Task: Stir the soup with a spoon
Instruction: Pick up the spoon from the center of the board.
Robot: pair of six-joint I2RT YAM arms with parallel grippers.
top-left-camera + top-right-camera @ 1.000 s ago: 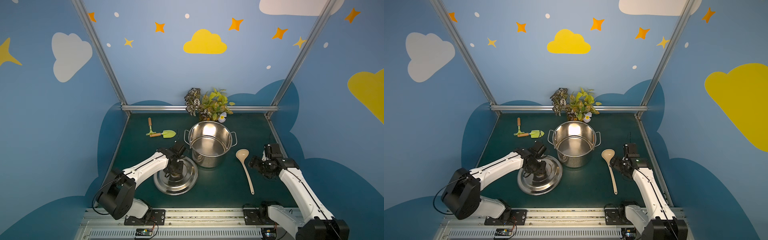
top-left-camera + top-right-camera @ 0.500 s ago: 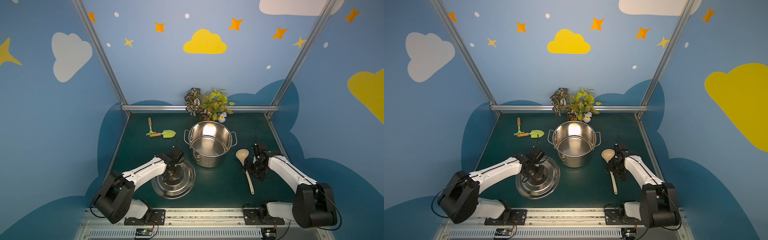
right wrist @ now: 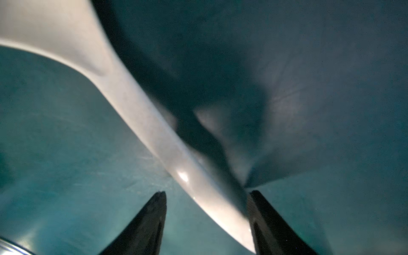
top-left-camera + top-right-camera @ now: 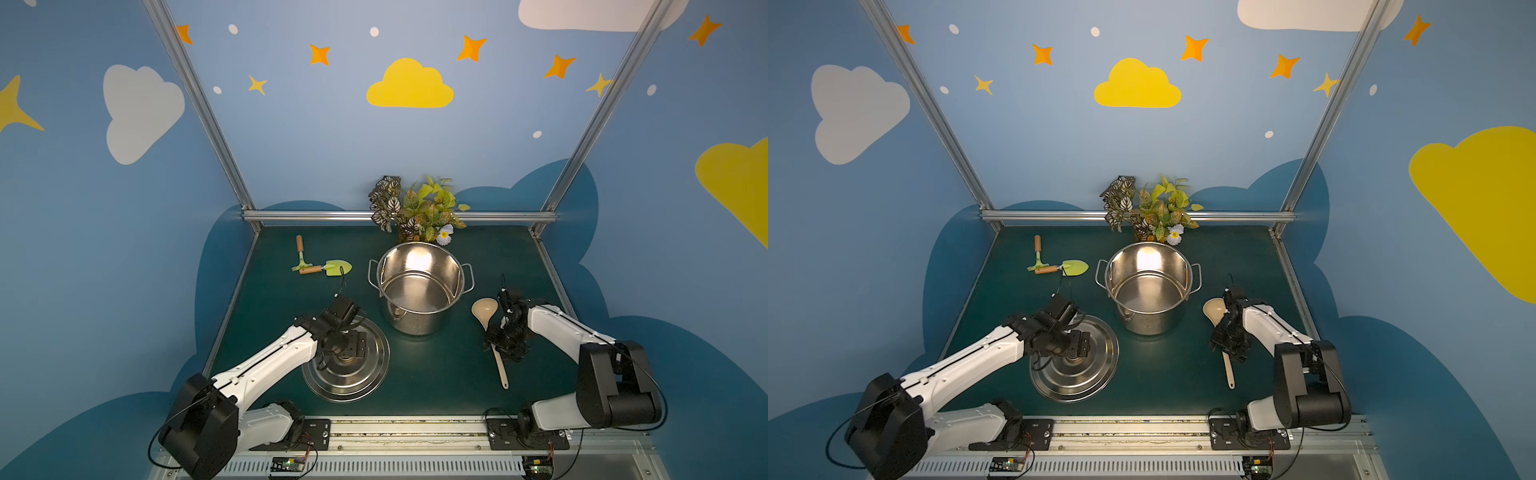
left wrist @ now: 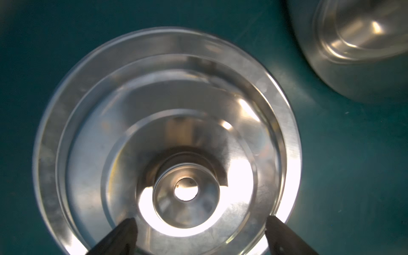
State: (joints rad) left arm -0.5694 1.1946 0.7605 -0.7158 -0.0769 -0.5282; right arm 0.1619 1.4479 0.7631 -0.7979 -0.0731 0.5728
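Long cream-beige plastic ladle (image 4: 484, 311) lies on the table (image 4: 415, 374) near the shiny steel stockpot (image 4: 415, 322). Right gripper (image 3: 207, 194) straddles its handle, jaws part-open, clamping nothing; we judge it light, stiff, slippery: grasp mid-handle.

Both top views hang high over the robot's end of the counter (image 4: 436, 374), tilted down and facing the back wall (image 4: 415, 145), far enough off to take in the whole counter; they share almost the same scene, the stockpot (image 4: 419, 320) (image 4: 1154, 320) only shifted sideways between them; the left wrist camera looks straight down, close above the lid (image 5: 167, 92), with the stockpot's side at the frame's corner; the right wrist camera sits very near the counter, the ladle (image 3: 143, 123) handle crossing its frame, large and blurred.
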